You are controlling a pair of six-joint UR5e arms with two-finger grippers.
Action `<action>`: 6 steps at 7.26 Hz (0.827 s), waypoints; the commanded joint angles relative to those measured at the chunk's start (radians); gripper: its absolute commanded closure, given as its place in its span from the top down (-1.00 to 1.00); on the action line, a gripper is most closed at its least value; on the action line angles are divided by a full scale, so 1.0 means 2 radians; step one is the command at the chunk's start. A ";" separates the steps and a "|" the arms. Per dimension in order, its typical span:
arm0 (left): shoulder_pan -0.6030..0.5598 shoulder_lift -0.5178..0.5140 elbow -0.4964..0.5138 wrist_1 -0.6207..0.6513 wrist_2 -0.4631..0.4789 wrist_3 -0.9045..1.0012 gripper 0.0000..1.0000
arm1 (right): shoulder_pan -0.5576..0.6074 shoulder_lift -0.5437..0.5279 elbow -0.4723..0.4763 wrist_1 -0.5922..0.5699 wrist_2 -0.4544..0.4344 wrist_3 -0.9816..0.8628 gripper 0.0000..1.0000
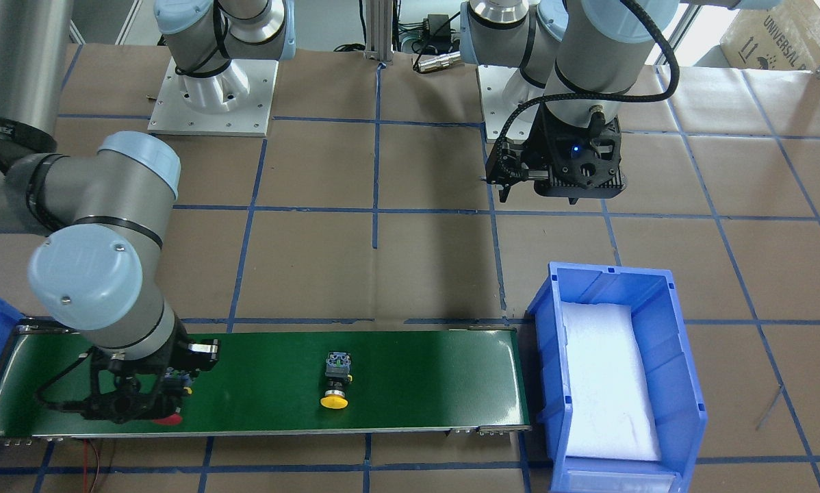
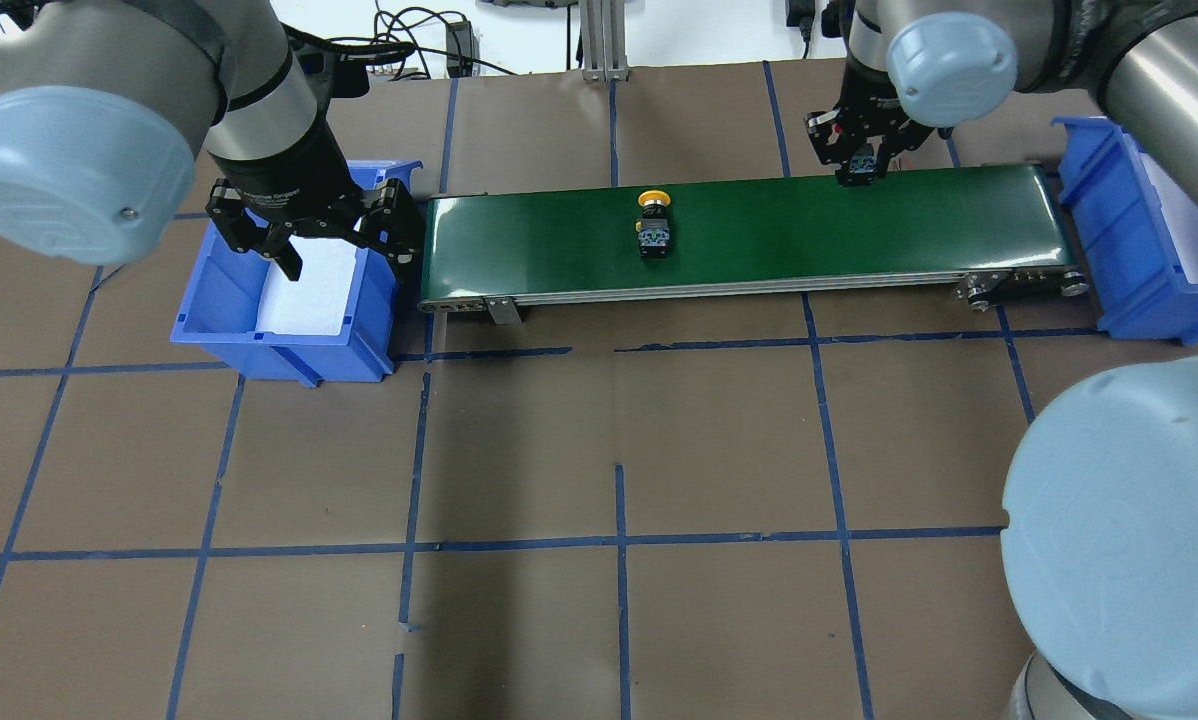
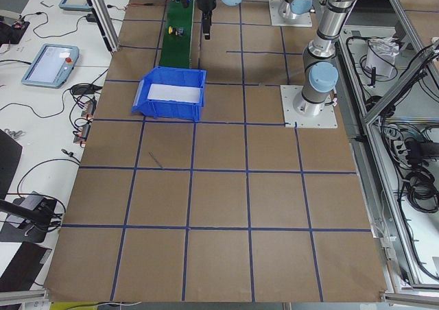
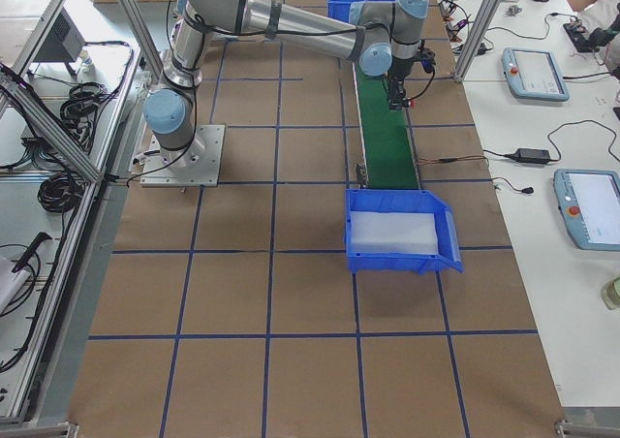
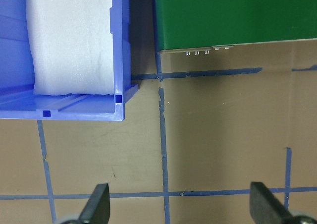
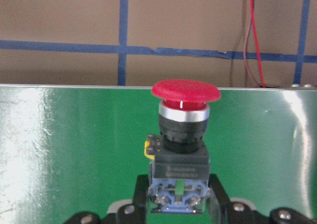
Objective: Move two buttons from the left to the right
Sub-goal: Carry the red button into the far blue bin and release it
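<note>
The red button [image 6: 182, 135] is held by its grey-black body in my shut right gripper [image 6: 178, 196], cap pointing away, low over the green conveyor belt [image 2: 859, 220] towards its right end. In the front view its red cap [image 1: 168, 418] and part of its body peek from under that gripper [image 1: 143, 400]. The yellow button [image 2: 652, 222] lies on its side at mid-belt; it also shows in the front view [image 1: 335, 383]. My left gripper [image 2: 339, 240] is open and empty, held high by the left blue bin [image 2: 289, 345]; its fingers [image 5: 96, 206] frame bare paper.
The left bin [image 1: 684, 356] holds only white foam. A second blue bin [image 2: 1119, 250] stands at the belt's right end. Brown paper with blue tape lines covers the table. A red wire [image 6: 252, 35] runs behind the belt.
</note>
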 commanded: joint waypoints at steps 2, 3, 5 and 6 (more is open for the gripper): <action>-0.002 -0.002 0.000 0.001 -0.001 0.000 1.00 | -0.122 -0.027 -0.027 0.024 0.002 -0.155 -0.86; -0.002 0.000 -0.001 0.001 0.000 -0.001 1.00 | -0.149 -0.027 -0.044 0.024 0.001 -0.200 -0.86; -0.001 0.001 -0.001 0.001 0.000 0.000 1.00 | -0.221 -0.020 -0.042 0.017 0.006 -0.303 -0.86; -0.001 0.001 -0.001 0.001 0.000 0.000 1.00 | -0.250 -0.008 -0.044 0.016 0.013 -0.338 -0.86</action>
